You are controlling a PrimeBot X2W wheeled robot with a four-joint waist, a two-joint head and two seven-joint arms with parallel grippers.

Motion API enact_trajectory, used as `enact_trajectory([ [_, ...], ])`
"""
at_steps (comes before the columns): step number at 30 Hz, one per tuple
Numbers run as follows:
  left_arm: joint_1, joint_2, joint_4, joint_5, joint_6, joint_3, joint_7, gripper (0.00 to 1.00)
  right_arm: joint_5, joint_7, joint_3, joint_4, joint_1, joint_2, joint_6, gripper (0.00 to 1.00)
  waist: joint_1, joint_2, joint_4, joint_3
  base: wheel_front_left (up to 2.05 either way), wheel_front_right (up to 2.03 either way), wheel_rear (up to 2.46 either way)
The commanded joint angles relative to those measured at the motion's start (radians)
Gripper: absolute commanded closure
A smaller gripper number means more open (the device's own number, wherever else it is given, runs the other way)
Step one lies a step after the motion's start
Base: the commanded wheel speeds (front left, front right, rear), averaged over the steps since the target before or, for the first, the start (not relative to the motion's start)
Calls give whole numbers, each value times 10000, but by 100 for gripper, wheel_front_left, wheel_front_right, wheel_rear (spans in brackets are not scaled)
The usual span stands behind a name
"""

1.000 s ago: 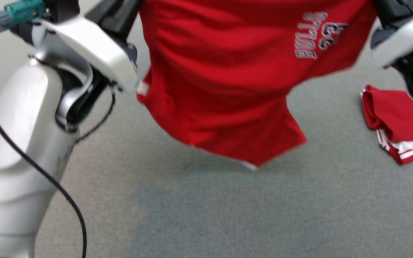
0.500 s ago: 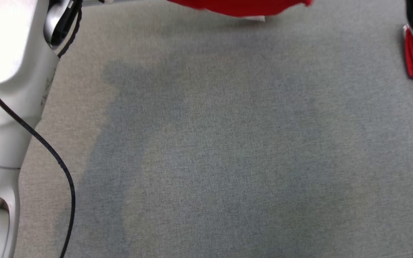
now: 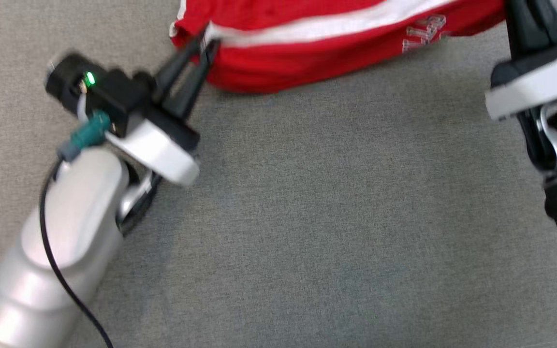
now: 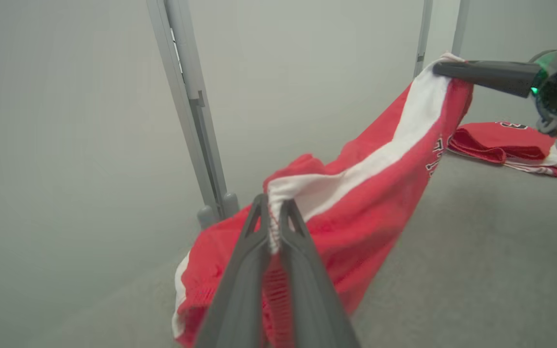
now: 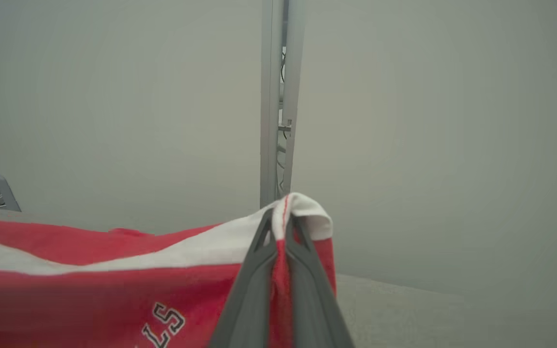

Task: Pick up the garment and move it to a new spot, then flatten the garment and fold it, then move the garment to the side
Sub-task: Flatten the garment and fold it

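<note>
Red garment (image 3: 307, 72), upper part beyond frame edge, lettering (image 3: 423, 34) blurry

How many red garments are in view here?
2. One white-striped red garment is held between the left gripper and right gripper, both shut on it; a folded garment lies on the carpet beyond. Others may be out of frame.
</note>
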Motion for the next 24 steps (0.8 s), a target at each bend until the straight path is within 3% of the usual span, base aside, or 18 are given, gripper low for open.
enact_trajectory([
  [1, 452, 23, -160, -10, -5, 105, -39, 100, 63, -1, -122, -201, 445, -100, -3, 100, -1, 0, 71, -169, 0, 0, 0],
  [12, 4625, -254, -1425, 1080, 107, 649, -39, 100, 590, 0, -947, -2278, 4914, -459, -5, 100, -1, 0, 281, -1567, 0, 0, 0],
  [24, 7541, -373, -2395, 1568, 640, 1376, -41, 100, 395, -2, -1927, -4314, 8612, -512, -9, 100, -1, 0, 454, -2694, 0, 0, 0],
])
